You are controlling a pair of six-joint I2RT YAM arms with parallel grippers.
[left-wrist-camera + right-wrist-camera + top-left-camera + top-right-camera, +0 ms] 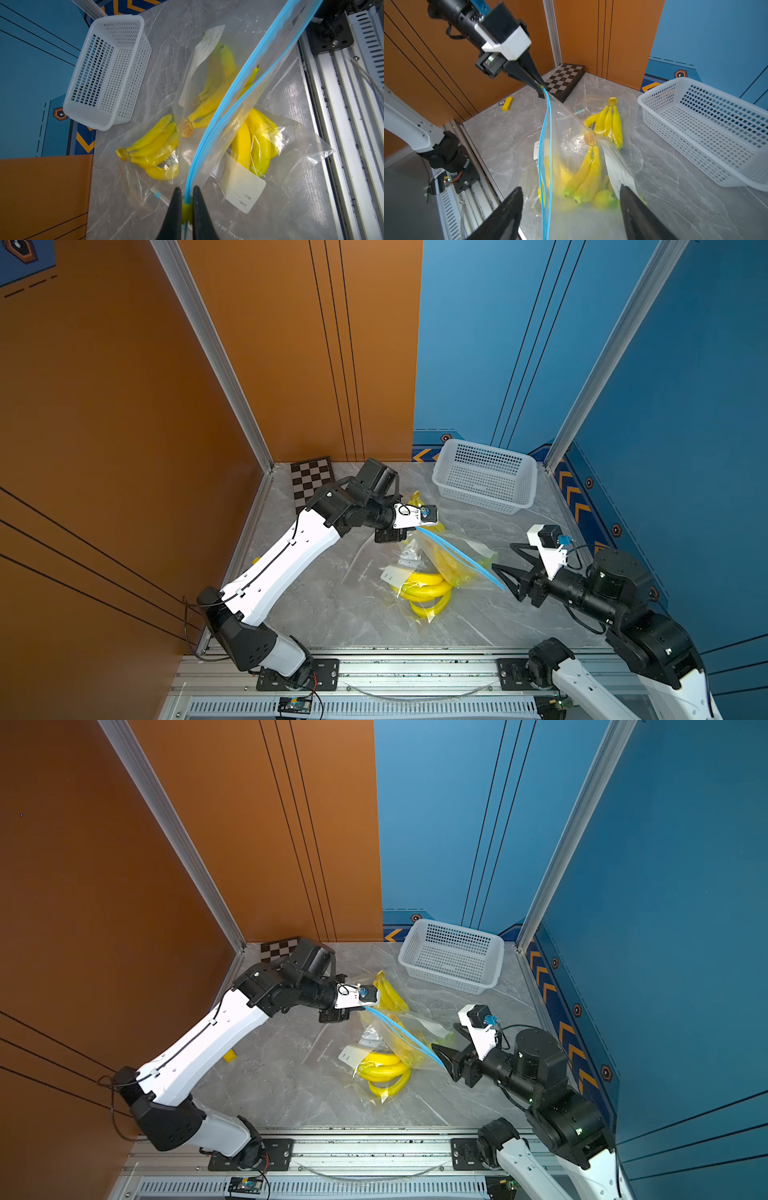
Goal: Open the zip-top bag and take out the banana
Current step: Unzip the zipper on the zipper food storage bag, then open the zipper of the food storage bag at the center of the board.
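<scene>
A clear zip-top bag with a blue zip hangs stretched between my two grippers above the table. A bunch of yellow bananas shows inside it. My left gripper is shut on the yellow-green slider at one end of the zip, also seen in the right wrist view. The zip's two blue strips stand slightly apart along the middle. My right gripper is open at the other end, fingers wide, and the zip passes loose between them. Both top views show it open.
Two more clear bags of bananas lie on the grey table, one near the front and one behind the left gripper. A white basket stands at the back right, a chessboard at the back left, and a small yellow block near the left wall.
</scene>
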